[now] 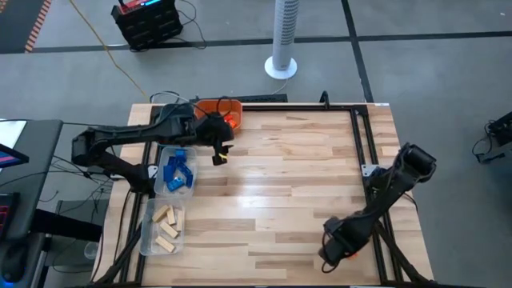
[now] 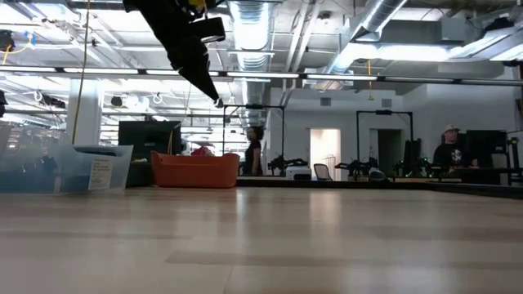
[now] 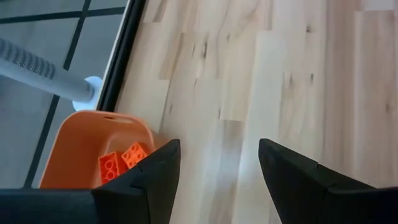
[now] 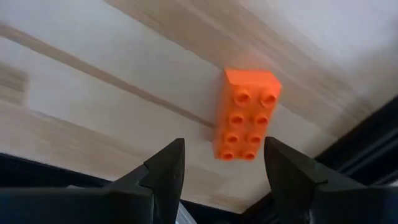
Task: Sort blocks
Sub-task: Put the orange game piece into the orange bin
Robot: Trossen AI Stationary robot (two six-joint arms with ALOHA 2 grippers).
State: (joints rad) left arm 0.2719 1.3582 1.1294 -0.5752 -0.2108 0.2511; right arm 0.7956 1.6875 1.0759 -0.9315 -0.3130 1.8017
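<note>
At desk's 5 o'clock corner, right pincer (image 4: 221, 168) open, hovering over lone orange block (image 4: 245, 114). Advice: centre fingers across block's short sides, descend straight. Left pincer (image 3: 217, 165) open, empty, near orange tray (image 3: 81, 143) at 11 o'clock.

Grey concrete floor (image 1: 416, 72) surrounds the pale wooden table (image 1: 304, 184) — a white tower fan (image 1: 284, 36) stands just beyond its far edge. Beyond, an open workshop: exposed silver ducts (image 2: 253, 33), ceiling strip lights, a white doorway (image 2: 324, 147).
</note>
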